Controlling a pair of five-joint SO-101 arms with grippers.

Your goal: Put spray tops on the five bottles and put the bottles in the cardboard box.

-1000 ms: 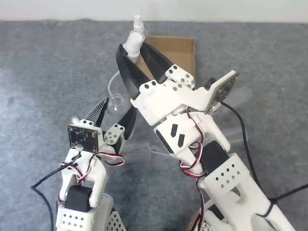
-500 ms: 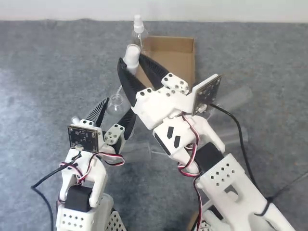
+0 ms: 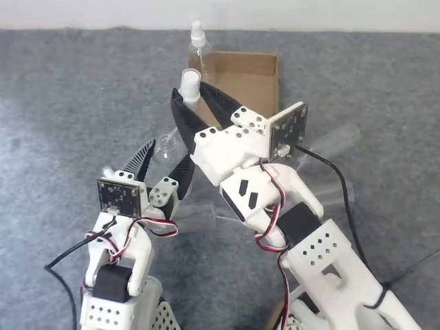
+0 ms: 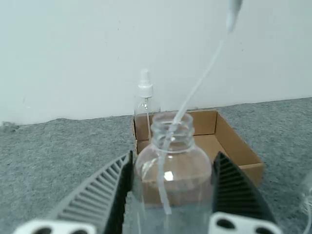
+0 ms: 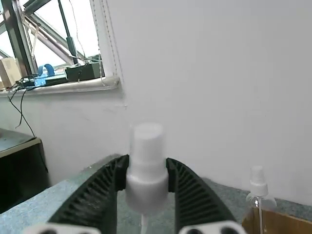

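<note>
Right pincer (image 3: pixel 192 89) lowered, gripping spray top (image 5: pixel 146 168), tube seemingly inside bottle (image 4: pixel 171 163)

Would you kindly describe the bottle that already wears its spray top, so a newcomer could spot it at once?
Find the cardboard box at the far side of the grey carpet. At its far-left corner in the high view stands a clear bottle. Unlike the open-necked bottle nearer the arms, it wears a white spray top and nothing grips it.
</note>
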